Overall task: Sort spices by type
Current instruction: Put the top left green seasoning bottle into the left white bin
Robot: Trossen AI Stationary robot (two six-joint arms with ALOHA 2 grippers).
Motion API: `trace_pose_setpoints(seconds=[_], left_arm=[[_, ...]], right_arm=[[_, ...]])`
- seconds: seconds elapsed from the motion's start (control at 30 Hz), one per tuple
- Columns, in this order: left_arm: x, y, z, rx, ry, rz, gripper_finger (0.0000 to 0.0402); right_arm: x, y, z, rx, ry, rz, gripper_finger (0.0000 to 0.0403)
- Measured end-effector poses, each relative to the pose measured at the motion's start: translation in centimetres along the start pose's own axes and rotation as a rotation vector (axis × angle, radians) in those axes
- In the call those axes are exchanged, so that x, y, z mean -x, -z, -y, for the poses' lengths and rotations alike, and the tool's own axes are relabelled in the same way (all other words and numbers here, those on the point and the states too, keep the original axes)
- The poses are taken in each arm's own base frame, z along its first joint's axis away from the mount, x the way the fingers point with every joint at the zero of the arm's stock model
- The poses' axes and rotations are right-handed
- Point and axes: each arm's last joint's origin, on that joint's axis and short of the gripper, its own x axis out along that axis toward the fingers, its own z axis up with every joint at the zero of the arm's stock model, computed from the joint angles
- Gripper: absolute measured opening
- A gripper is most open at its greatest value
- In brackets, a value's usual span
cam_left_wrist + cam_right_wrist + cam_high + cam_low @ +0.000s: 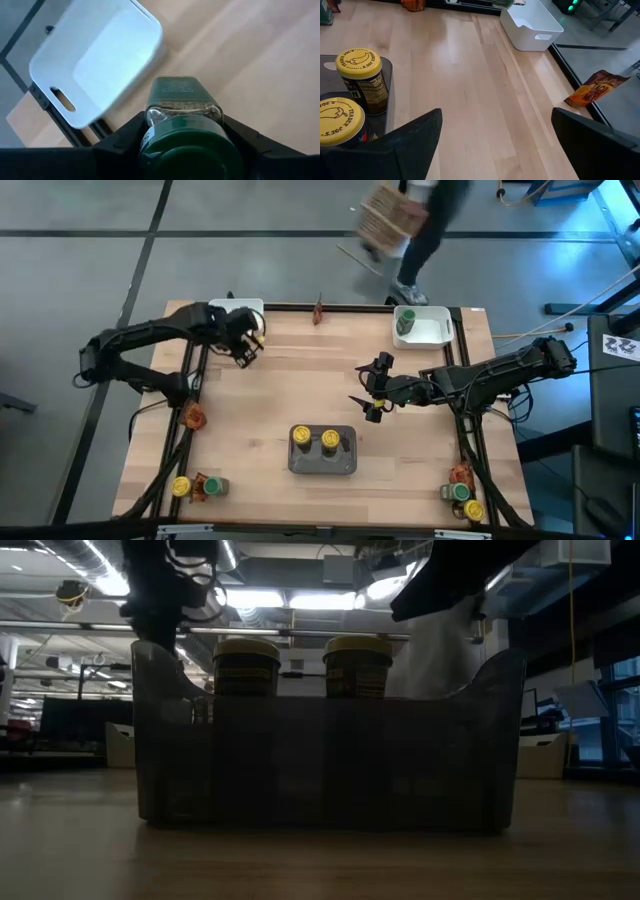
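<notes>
Sorting partly done. Grey tray [322, 463] at counter centre holds two yellow jars [314, 440]; right white tray [432, 330] holds one green jar [405, 322]. Left gripper [246, 340] grasps a green jar [182, 107] beside the empty left white tray [95, 65]. Right gripper [373, 390] is released, empty. Several jars and packets [193, 417] remain at the counter edges.
</notes>
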Motion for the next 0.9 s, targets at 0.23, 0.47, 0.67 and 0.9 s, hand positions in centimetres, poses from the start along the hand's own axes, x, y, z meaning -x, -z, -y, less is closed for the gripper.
trace_pose_setpoints(seconds=[0.23,0.47,0.67,0.9], left_arm=[[-1.1,-1.8,-3.1,0.174,-0.036,0.072,0.0183],[-1.9,-2.6,-5.4,0.273,-0.063,0.093,0.0183],[-4.4,-3.9,-6.3,0.313,-0.014,0.046,0.0183],[-7.5,-5.4,-7.2,0.352,0.000,0.017,0.0183]], right_arm=[[0.0,0.0,0.0,0.000,0.000,0.000,0.0374],[0.0,0.0,0.0,0.002,0.000,0.000,0.0374],[0.0,0.0,0.0,0.001,0.000,0.004,0.0374],[0.0,-0.2,0.0,0.018,-0.001,0.021,0.0374]])
